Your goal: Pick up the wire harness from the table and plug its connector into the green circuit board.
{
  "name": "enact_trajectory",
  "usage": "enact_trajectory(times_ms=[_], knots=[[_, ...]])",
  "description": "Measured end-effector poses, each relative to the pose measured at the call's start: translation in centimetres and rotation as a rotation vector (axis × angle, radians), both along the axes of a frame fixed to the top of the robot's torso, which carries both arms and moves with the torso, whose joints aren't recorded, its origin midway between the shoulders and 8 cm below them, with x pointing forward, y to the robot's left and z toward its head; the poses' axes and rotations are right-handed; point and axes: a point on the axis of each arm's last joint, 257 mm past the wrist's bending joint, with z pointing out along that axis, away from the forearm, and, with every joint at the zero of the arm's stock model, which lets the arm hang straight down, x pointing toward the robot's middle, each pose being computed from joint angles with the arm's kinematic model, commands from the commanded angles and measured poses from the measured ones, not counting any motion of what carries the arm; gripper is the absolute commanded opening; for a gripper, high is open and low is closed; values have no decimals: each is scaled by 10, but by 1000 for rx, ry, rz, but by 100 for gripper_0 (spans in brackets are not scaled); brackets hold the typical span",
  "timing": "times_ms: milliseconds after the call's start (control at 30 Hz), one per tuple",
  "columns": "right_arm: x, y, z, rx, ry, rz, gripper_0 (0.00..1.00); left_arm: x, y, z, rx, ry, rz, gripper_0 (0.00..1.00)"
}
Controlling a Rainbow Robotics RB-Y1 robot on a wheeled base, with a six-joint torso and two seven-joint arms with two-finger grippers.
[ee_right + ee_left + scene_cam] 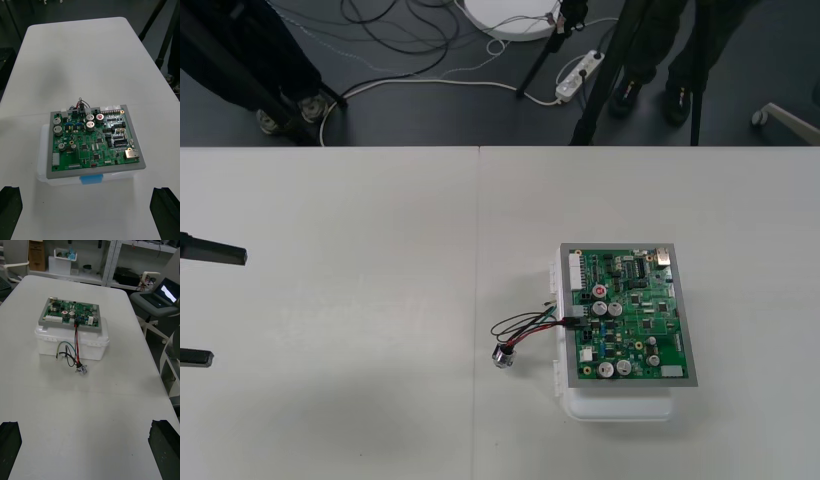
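Topping white base (620, 406), green circuit board (632, 318), harness plug (77, 320) in its edge

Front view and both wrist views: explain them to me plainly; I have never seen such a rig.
This is a two-armed robot. The front view looks down on a light table; the other two come from cameras on its wrists. The left gripper stands open at the table's left side; the right gripper hangs open, facing the green circuit board on its white base. Neither holds anything. The wire harness trails from the board's edge, where its black plug appears seated; its metal socket lies on the table.
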Motion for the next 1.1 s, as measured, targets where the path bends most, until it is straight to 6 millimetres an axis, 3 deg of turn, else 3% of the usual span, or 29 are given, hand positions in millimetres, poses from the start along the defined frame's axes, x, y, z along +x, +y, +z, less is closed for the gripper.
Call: enact_trajectory(times_ms=[133,1100], knots=[[-9,1,-2,-8,19,32,100,-3,1,4,0,-3,-3,100],[-14,4,0,22,31,36,100,-4,0,8,-8,-5,-7,100]])
